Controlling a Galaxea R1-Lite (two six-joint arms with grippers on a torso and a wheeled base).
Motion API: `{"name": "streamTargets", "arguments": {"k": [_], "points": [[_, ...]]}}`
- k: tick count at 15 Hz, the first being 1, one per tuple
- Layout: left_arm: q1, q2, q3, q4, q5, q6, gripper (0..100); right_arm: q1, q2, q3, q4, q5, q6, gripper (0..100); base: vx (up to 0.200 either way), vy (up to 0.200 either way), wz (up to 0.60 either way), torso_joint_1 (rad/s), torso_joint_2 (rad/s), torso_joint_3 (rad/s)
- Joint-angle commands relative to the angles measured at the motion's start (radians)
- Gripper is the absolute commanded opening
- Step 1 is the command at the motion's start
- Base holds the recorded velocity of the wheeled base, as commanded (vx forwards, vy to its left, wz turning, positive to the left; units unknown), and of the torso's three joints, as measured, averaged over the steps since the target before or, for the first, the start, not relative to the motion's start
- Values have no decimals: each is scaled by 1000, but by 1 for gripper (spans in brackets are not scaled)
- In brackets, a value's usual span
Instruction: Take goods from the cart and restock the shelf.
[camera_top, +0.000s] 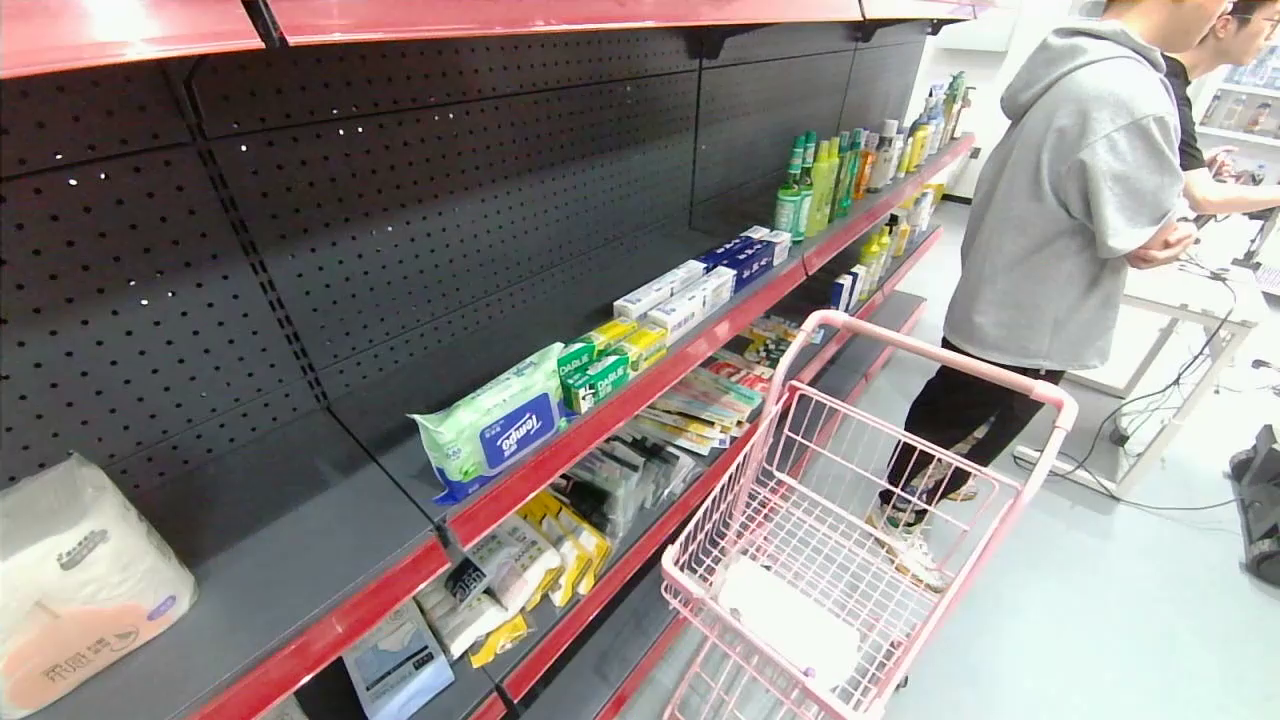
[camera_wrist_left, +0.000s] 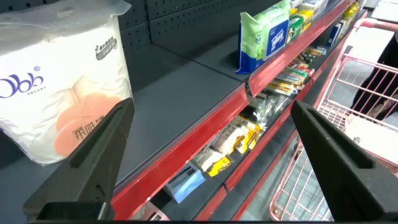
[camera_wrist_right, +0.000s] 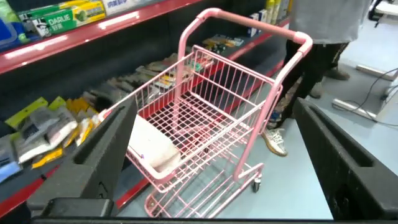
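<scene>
Showing the pick-up stage of restocking: the pink cart (camera_top: 1000, 372) stood in the aisle just beside the shelf (camera_top: 300, 520). One white soft pack (camera_wrist_right: 155, 146) lay flat on the basket floor, toward the end nearer the robot. The right gripper (camera_wrist_right: 210, 109) pointed roughly level toward the cart with its two dark fingers spread wide and nothing between them. The pack lay ahead, closer to one finger than to the middle of the gap. The left gripper (camera_wrist_left: 211, 104) hung over the front edge of the middle shelf board, likewise wide open and empty. A wrapped bundle of tissue rolls (camera_wrist_left: 62, 81) stood on the board near it, and a green wipes pack (camera_wrist_left: 264, 37) stood farther along.

The white pack appeared film-wrapped and pillow-like, so it was judged light, compressible and rather slippery, but not fragile. It would probably give under the fingers before they gripped. A hold across its narrower width, near the middle, seemed best, since a grip at one end would likely let the pack sag or swing. The wire walls of the basket suggested an approach straight down from above. The bare board between the tissue bundle and the wipes pack looked a suitable place for it.
</scene>
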Motion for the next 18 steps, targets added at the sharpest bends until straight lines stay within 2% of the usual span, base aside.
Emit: {"name": "streamTargets", "arguments": {"k": [1,2,3,4,5,6,7,8,10,12,13,14,15,18], "points": [[0,1,0,0,0,0,100,8,30,-11,-3,12,-1,100,0,0,0,0,0,0],[0,1,0,0,0,0,100,29,148,-140,-9,57,39,100,0,0,0,0,0,0],[0,1,0,0,0,0,100,42,382,-356,-14,48,205,100,0,0,0,0,0,0],[0,1,0,0,0,1,100,45,606,-566,-6,41,309,100,0,0,0,0,0,0],[0,1,0,0,0,0,100,46,637,-589,-6,41,308,100,0,0,0,0,0,0],[0,1,0,0,0,0,100,49,945,-710,-6,43,165,100,0,0,0,0,0,0],[0,1,0,0,0,0,100,51,1183,-767,-32,49,28,100,0,0,0,0,0,0],[0,1,0,0,0,-2,100,56,1367,-825,-75,52,10,100,0,0,0,0,0,0],[0,1,0,0,0,-2,100,160,1748,-977,-106,43,-8,100,0,0,0,0,0,0],[0,1,0,0,0,0,100,237,1921,-1063,22,52,-153,100,0,0,0,0,0,0],[0,1,0,0,0,0,100,240,1924,-1066,28,52,-160,100,0,0,0,0,0,0],[0,1,0,0,0,-2,100,309,2021,-1121,108,46,-229,100,0,0,0,0,0,0],[0,1,0,0,0,-2,100,370,2085,-1157,109,44,-229,100,0,0,0,0,0,0],[0,1,0,0,0,0,100,445,2180,-1190,109,44,-255,100,0,0,0,0,0,0]]}}
